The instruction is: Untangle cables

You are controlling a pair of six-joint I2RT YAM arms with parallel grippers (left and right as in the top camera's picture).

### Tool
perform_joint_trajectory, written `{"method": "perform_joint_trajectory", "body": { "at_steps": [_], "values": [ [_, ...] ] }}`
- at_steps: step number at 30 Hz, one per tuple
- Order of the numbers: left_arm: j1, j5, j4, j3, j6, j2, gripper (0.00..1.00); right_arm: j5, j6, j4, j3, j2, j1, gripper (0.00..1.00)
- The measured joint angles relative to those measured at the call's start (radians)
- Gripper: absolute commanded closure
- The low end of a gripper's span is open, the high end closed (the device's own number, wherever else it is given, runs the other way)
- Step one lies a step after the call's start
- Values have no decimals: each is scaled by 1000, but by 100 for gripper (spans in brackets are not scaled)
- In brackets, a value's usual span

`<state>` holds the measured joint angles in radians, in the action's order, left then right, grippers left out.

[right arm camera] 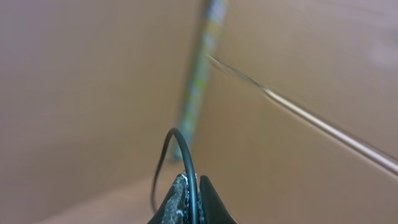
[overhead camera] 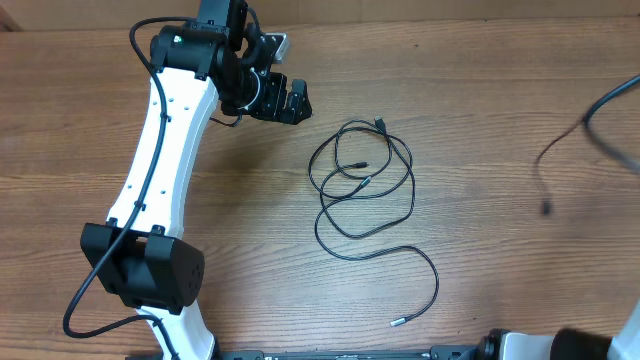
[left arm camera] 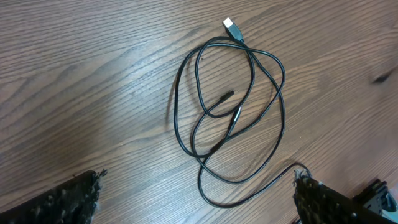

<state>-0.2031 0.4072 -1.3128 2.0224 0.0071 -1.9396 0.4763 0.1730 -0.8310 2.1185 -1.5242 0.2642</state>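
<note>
Beside coiled cables (overhead camera: pixel 365 185), left end effector (overhead camera: pixel 288 102) spread wide, right end effector (right arm camera: pixel 189 199) clenching one cable (right arm camera: pixel 181 144)

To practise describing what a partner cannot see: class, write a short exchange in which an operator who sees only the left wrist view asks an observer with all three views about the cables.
Operator: I see the tangle on the table below my open left gripper. What is the right gripper doing?
Observer: It is shut on another cable, which arcs up out of its grip.
Operator: One strand leaves my picture at the bottom right. Where does it end?
Observer: It curves round to a silvery plug tip, lying apart from the loops.
</note>
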Motion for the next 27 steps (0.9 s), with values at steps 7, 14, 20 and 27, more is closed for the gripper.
{"method": "perform_joint_trajectory", "body": {
  "at_steps": [7,14,20,27],
  "values": [
    [0,-5,0,0,0,0,0,-77,-71,-7,0,-134,264,96],
    [0,-16,0,0,0,0,0,-217,-169,-37,0,-274,455,96],
    [0,-19,1,0,0,0,0,-317,-206,-52,-7,-369,512,72],
    [0,-20,1,0,0,0,0,-375,-222,-59,-25,-388,535,16]
  ]
}}
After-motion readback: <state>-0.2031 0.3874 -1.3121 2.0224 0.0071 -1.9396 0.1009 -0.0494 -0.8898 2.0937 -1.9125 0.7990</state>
